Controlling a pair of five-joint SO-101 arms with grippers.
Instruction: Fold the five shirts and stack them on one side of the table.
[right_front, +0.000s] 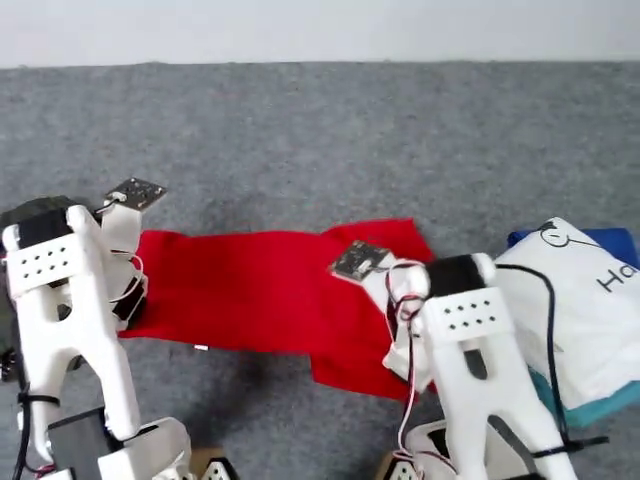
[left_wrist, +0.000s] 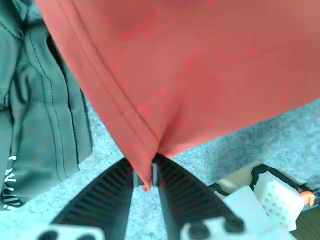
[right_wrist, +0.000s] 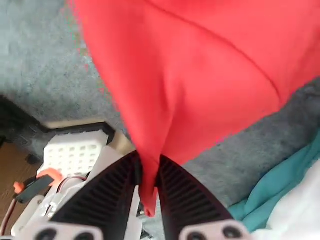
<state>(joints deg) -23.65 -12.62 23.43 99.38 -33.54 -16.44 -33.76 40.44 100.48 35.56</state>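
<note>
A grey carpeted surface (right_front: 300, 130) runs back to a pale wall (right_front: 300, 30). The red shirt (right_front: 250, 290) lies spread across its middle, between the two arms, with one end bunched. Beside the right arm, a white shirt (right_front: 590, 310) sits on a teal shirt (right_front: 590, 408). The left fingers (left_wrist: 107, 192) are clamped on a red hem corner. The right fingers (right_wrist: 107, 190) pinch another red fold.
</note>
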